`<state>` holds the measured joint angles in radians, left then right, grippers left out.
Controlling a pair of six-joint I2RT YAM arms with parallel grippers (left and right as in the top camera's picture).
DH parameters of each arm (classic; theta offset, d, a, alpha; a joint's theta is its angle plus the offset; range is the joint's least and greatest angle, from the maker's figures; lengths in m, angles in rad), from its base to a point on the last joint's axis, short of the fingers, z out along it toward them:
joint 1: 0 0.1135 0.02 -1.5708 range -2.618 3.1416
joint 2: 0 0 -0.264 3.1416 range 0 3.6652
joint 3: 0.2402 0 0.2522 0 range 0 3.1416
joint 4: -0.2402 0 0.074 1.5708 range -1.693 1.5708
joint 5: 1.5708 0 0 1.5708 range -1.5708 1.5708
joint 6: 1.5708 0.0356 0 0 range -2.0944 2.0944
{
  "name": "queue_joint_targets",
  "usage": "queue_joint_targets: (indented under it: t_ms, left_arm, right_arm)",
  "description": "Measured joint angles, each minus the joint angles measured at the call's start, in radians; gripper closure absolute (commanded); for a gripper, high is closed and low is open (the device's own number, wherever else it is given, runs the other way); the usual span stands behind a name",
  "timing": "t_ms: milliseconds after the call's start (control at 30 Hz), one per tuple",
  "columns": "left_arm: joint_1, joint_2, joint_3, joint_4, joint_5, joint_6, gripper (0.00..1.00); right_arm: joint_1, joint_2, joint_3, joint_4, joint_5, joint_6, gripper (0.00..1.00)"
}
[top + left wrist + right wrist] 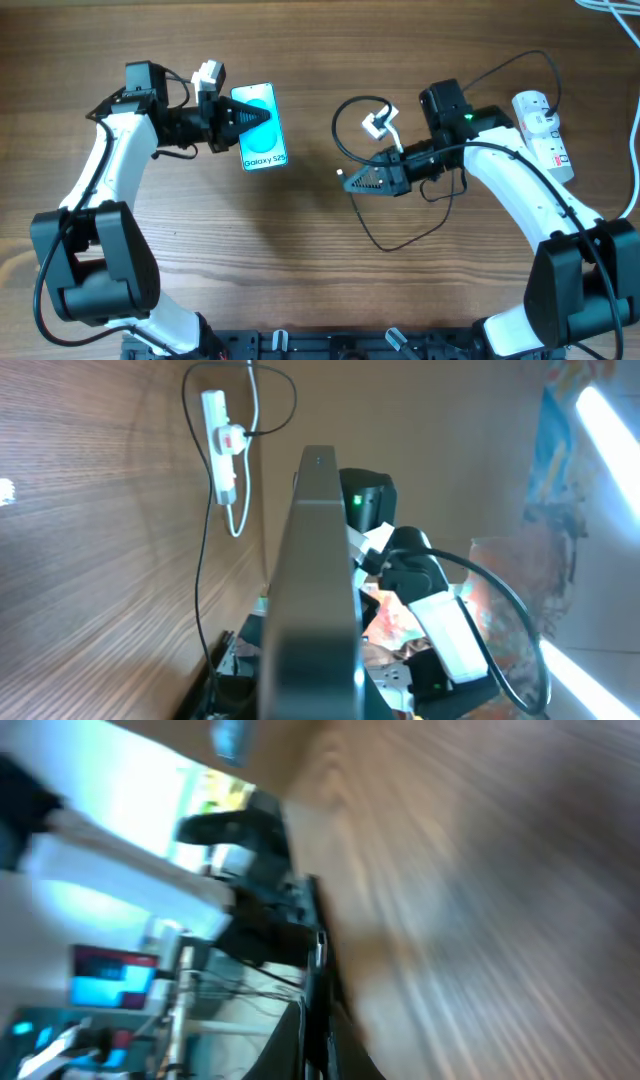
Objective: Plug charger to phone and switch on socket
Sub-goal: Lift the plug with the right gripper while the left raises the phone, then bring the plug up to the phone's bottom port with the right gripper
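Overhead, left gripper: my left gripper [232,118] is clamped on the left long edge of the small rectangular smartphone with a light blue-teal screen [263,125].
Overhead, phone: it sits screen up, left of centre over the brown wooden table [300,270], with the "Galaxy S25" text at the end nearer my base.
Overhead, right gripper: my right gripper [350,180] is right of the phone and apart from it. Its fingers are drawn together into one dark wedge, with a small pale tip at their end.
Overhead, charger: the long thin black charger cable [335,125] hangs below that wedge and runs to its tip.
Overhead, socket: the white oblong power strip [545,128] lies at the far right, beyond my right arm.
Left wrist, phone: the phone [315,560] shows edge-on and dark, filling the middle of the view in my grip.
Left wrist, beyond: the power strip [222,445] and the black cable [200,560] lie on the wood.
Right wrist: motion blur streaks the wood [480,870]. I cannot tell finger spread or hold from here.
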<state>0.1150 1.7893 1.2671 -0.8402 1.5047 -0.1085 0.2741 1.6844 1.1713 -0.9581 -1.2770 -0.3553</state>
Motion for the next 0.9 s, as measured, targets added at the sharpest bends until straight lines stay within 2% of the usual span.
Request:
queue_joint_targets:
  t_ms: [100,200,367,467,600,733,900]
  left_arm:
    - [-0.002,0.0,0.0,0.008,0.013,0.0,0.96]
    - [-0.003,0.0,-0.001,0.103,-0.001,-0.025,0.96]
    - [-0.029,0.0,-0.003,0.443,-0.2,-0.341,0.96]
    - [-0.105,0.0,-0.002,0.626,-0.24,-0.533,0.96]
    - [-0.222,0.0,-0.002,0.76,-0.251,-0.681,0.96]
    - [-0.243,0.0,-0.002,0.789,-0.251,-0.752,0.96]
    - [-0.231,0.0,-0.002,0.835,-0.234,-0.774,0.96]
  right_arm:
    - [0.034,0.0,0.0,0.0,-0.072,-0.01,0.96]
    - [0.072,0.0,0.0,0.003,-0.107,-0.01,0.96]
    - [0.077,0.0,0.0,0.055,-0.126,0.019,0.96]
    - [0.077,0.0,0.0,0.158,-0.134,0.11,0.96]
    - [0.077,0.0,0.0,0.296,-0.137,0.256,0.96]
    - [0.077,0.0,0.0,0.404,-0.124,0.396,0.96]
    - [0.077,0.0,-0.001,0.557,-0.106,0.579,0.96]
